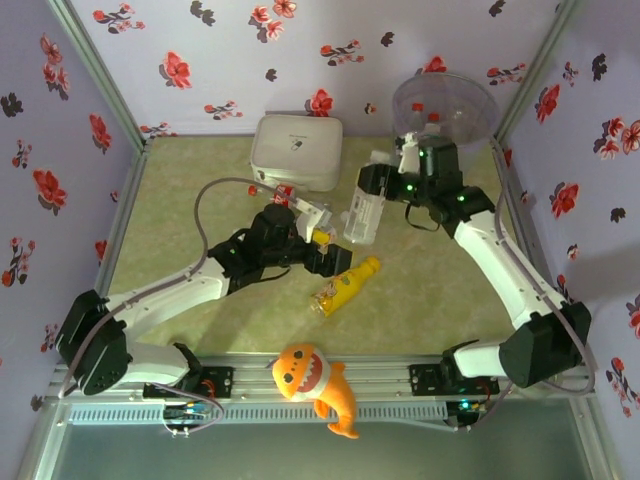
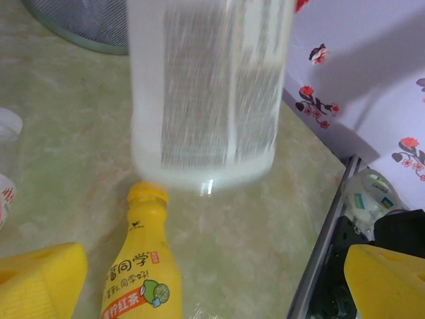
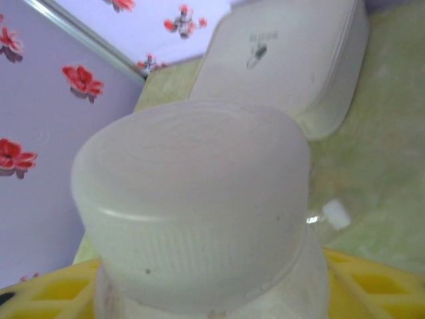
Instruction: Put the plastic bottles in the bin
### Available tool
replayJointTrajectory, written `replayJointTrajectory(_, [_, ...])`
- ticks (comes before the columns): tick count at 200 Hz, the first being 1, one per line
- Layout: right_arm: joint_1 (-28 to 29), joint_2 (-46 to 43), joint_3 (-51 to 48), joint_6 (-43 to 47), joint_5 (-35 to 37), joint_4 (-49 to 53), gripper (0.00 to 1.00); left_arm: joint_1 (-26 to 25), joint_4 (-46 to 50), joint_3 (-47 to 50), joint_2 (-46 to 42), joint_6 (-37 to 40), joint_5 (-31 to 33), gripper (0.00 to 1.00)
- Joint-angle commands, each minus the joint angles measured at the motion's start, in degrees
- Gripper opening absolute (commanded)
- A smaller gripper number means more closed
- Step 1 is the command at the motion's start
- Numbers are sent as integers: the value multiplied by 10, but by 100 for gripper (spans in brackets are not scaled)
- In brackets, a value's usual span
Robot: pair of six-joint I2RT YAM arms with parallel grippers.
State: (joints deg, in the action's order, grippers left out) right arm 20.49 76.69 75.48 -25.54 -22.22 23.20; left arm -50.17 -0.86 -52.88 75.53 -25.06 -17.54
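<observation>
From above, the right gripper (image 1: pixel 373 196) sits right of centre, clenched on a clear bottle (image 1: pixel 361 218) that hangs slantwise below it. The bin (image 1: pixel 445 105) stands in the upper right corner, close behind that arm. The left gripper (image 1: pixel 321 238) is mid-frame, just beside the bottle's lower end. A yellow bottle (image 1: pixel 345 285) lies on the table (image 1: pixel 200 240) below it. A white box (image 1: pixel 296 150) sits at upper centre and a shark (image 1: pixel 315 380) at the bottom edge.

In the left wrist view the yellow pads (image 2: pixel 43 279) stand wide apart with nothing gripped. The yellow bottle lies between them on the table, and the clear bottle fills the top, blurred.

In the right wrist view the bottle's white cap looms large with yellow fingers (image 3: pixel 372 279) on either side. The grip looks to be near the cap end, though I can't see the contact well.

Held by one end, the bottle could swing or slip on the way over. Its low end could clip the bin's rim, or the open left jaws so close by.
</observation>
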Motion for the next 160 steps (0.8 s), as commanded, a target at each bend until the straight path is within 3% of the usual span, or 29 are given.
replayJointTrajectory(1, [-4, -5, 68, 58, 84, 22, 39, 5, 38, 16, -9, 20, 24, 100])
replayJointTrajectory(51, [-18, -4, 202, 134, 197, -14, 37, 4, 75, 13, 14, 15, 44, 100])
replayJointTrajectory(93, [-75, 15, 226, 152, 306, -122, 34, 3, 118, -7, 52, 10, 72, 100])
replayJointTrajectory(123, [-124, 61, 256, 144, 330, -150, 33, -6, 151, -24, 81, 13, 90, 100])
replayJointTrajectory(160, [-143, 134, 310, 141, 320, -126, 33, -18, 174, -40, 107, 18, 107, 100])
